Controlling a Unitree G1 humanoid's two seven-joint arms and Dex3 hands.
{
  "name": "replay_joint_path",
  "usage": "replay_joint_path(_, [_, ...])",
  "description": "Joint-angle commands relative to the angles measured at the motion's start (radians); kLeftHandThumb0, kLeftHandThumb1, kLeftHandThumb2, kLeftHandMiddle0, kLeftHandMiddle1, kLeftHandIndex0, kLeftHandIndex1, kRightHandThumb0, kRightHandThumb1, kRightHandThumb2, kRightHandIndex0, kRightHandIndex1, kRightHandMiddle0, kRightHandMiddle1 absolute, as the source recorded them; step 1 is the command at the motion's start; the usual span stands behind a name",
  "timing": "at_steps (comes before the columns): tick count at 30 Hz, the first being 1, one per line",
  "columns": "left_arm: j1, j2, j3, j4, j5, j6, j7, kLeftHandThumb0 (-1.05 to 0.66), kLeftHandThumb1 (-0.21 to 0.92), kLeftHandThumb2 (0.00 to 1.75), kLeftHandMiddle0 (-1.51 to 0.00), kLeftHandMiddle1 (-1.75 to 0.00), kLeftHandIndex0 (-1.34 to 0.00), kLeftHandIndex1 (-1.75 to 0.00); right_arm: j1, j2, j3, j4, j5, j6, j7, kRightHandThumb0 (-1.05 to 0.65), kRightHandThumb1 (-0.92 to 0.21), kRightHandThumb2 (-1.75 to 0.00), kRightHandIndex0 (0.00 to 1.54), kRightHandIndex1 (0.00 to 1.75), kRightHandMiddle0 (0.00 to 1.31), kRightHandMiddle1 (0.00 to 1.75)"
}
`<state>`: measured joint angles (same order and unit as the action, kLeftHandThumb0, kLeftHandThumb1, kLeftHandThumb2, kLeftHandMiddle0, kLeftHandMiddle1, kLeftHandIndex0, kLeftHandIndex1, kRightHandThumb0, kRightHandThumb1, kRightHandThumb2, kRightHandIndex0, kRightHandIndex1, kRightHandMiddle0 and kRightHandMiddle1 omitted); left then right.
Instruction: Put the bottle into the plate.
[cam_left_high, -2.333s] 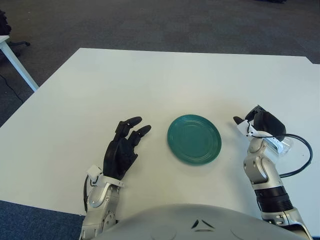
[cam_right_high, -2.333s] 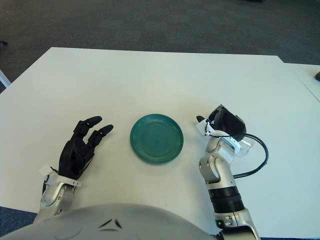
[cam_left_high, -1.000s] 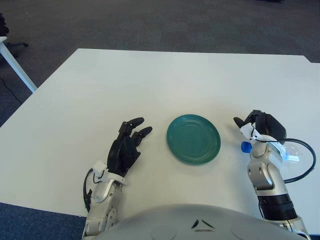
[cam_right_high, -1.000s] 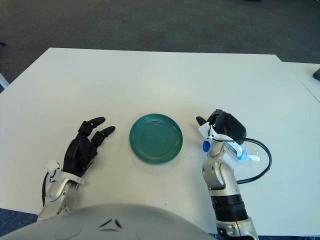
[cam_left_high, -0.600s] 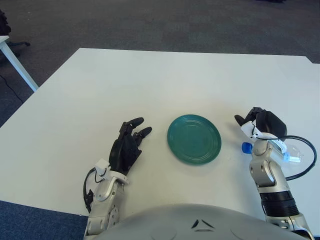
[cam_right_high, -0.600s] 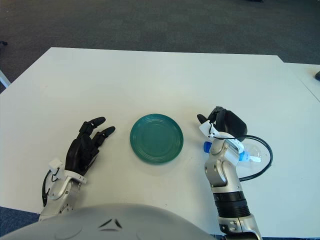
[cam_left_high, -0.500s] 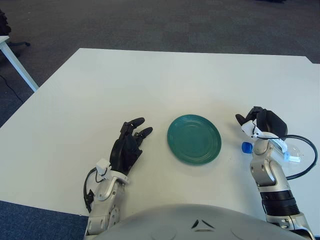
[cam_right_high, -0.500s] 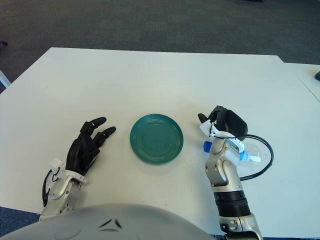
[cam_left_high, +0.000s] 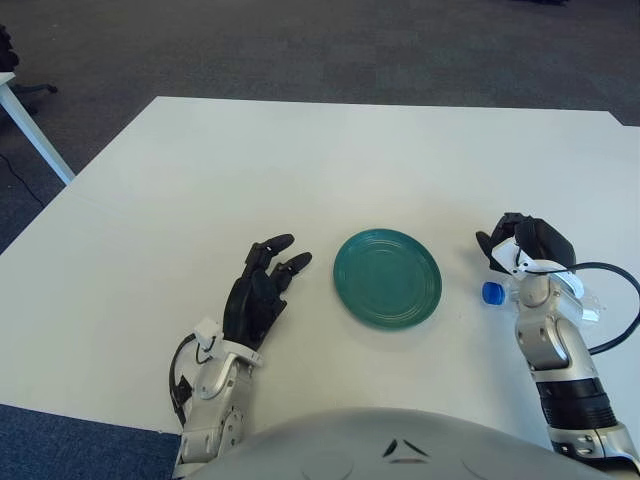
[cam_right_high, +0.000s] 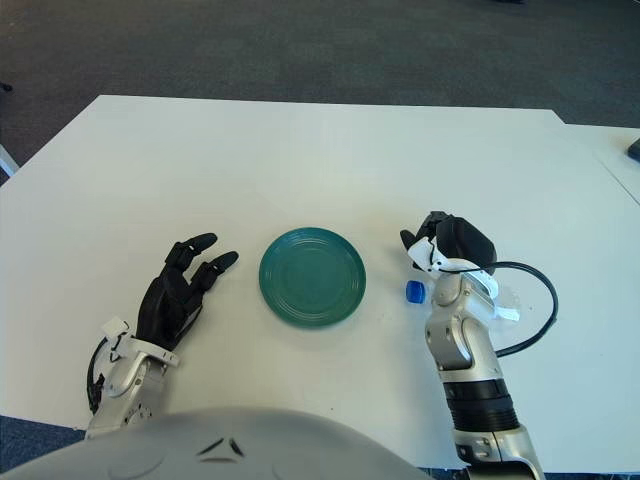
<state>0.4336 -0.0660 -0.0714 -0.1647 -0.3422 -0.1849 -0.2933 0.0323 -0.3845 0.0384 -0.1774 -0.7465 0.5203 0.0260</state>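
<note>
Apparently the right hand (cam_left_high: 528, 248) curls its fingers above the lying bottle (cam_left_high: 540, 296), not gripping; a poor grasp could roll it across the table. Left hand (cam_left_high: 258, 297) spread.

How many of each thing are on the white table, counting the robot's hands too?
Round green plates: 1
Clear plastic bottles with a blue cap: 1
Black robot hands: 2, the left hand with fingers spread left of the plate, the right hand curled over the bottle on the plate's right
Total: 4
</note>
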Motion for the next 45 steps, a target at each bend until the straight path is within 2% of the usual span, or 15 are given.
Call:
replay_joint_path(1, [-0.019, -0.002, 0.006, 0.021, 0.0, -0.024, -0.01, -0.61, 0.92, 1.03, -0.37, -0.77, -0.1, -1.2, 0.014, -0.059, 0.011, 0.002, 0.005, -0.014, 0.066, -0.41, -0.63, -0.91, 0.72, 1.75, 0.4, 1.75])
replay_joint_path(3, [-0.023, -0.003, 0.006, 0.026, -0.001, -0.025, -0.011, -0.61, 0.92, 1.04, -0.37, -0.76, -0.1, -1.2, 0.019, -0.1, 0.027, -0.007, -0.011, -0.008, 0.121, -0.65, -0.77, -0.79, 0.68, 1.75, 0.31, 1.57])
replay_joint_path(4, [-0.024, -0.003, 0.006, 0.028, -0.002, -0.025, -0.012, -0.61, 0.92, 1.04, -0.36, -0.76, -0.09, -1.19, 0.021, -0.117, 0.035, -0.011, -0.019, -0.004, 0.145, -0.78, -0.83, -0.77, 0.5, 1.36, 0.2, 1.43])
replay_joint_path(5, [-0.024, -0.003, 0.007, 0.029, -0.003, -0.024, -0.013, -0.61, 0.92, 1.04, -0.36, -0.76, -0.09, -1.19, 0.022, -0.127, 0.04, -0.014, -0.024, -0.002, 0.16, -0.86, -0.86, -0.76, 0.42, 1.03, 0.13, 1.35])
replay_joint_path(7, [-0.026, 0.0, 0.005, 0.032, -0.001, -0.016, -0.013, -0.61, 0.92, 1.04, -0.35, -0.75, -0.09, -1.19, 0.037, -0.153, 0.046, -0.04, -0.037, 0.005, 0.201, -0.94, -0.89, -0.75, 0.36, 0.73, 0.07, 1.28])
replay_joint_path(8, [-0.028, 0.002, 0.004, 0.036, 0.002, -0.011, -0.012, -0.61, 0.92, 1.04, -0.34, -0.75, -0.08, -1.18, 0.045, -0.169, 0.049, -0.055, -0.044, 0.008, 0.224, -0.98, -0.9, -0.75, 0.31, 0.59, 0.05, 1.15])
replay_joint_path(10, [-0.03, 0.022, -0.005, 0.031, 0.022, 0.041, 0.0, -0.61, 0.92, 1.04, -0.33, -0.73, -0.07, -1.17, 0.096, -0.218, 0.056, -0.144, -0.075, 0.02, 0.303, -1.0, -0.91, -0.76, 0.25, 0.49, 0.03, 0.99])
replay_joint_path(11, [-0.031, 0.027, -0.007, 0.03, 0.027, 0.054, 0.004, -0.61, 0.92, 1.04, -0.32, -0.7, -0.05, -1.16, 0.107, -0.228, 0.058, -0.164, -0.083, 0.024, 0.322, -1.02, -0.91, -0.77, 0.19, 0.36, 0.01, 0.77])
replay_joint_path(12, [-0.032, 0.028, -0.007, 0.037, 0.027, 0.055, -0.001, -0.61, 0.92, 1.04, -0.32, -0.69, -0.05, -1.16, 0.131, -0.252, 0.056, -0.213, -0.098, 0.027, 0.364, -1.03, -0.92, -0.77, 0.18, 0.33, 0.01, 0.72])
replay_joint_path(13, [-0.032, 0.027, -0.006, 0.043, 0.026, 0.052, -0.005, -0.61, 0.92, 1.04, -0.3, -0.67, -0.04, -1.15, 0.146, -0.266, 0.054, -0.243, -0.107, 0.03, 0.392, -1.04, -0.92, -0.78, 0.14, 0.26, 0.01, 0.56])
replay_joint_path(16, [-0.038, 0.016, -0.005, 0.072, 0.012, 0.016, -0.026, -0.62, 0.92, 1.04, -0.29, -0.62, -0.02, -1.14, 0.166, -0.32, 0.048, -0.296, -0.13, 0.024, 0.472, -1.04, -0.92, -0.79, 0.06, 0.14, 0.0, 0.28])
replay_joint_path(20, [-0.051, 0.006, -0.01, 0.123, 0.015, -0.047, -0.054, -0.63, 0.92, 1.04, -0.26, -0.56, -0.01, -1.11, 0.17, -0.371, 0.034, -0.319, -0.139, 0.0, 0.542, -1.05, -0.92, -0.77, 0.01, 0.03, 0.0, 0.07])
replay_joint_path(23, [-0.062, 0.041, -0.015, 0.155, 0.066, -0.05, -0.053, -0.65, 0.92, 1.04, -0.25, -0.5, 0.0, -1.08, 0.176, -0.409, 0.024, -0.324, -0.135, -0.031, 0.582, -1.05, -0.92, -0.76, 0.0, 0.01, 0.0, 0.02])
replay_joint_path(29, [-0.084, 0.073, -0.02, 0.187, 0.146, -0.04, -0.026, -0.69, 0.92, 1.03, -0.24, -0.43, 0.0, -1.01, 0.186, -0.455, 0.008, -0.32, -0.138, -0.083, 0.619, -1.05, -0.92, -0.74, 0.0, 0.0, 0.0, 0.0])
replay_joint_path(45, [-0.114, 0.063, -0.014, 0.265, 0.169, -0.064, -0.014, -0.75, 0.92, 0.97, -0.32, -0.37, 0.0, -1.05, 0.223, -0.527, -0.059, -0.335, -0.127, -0.158, 0.734, -1.05, -0.92, -0.76, 0.0, 0.0, 0.0, 0.0])
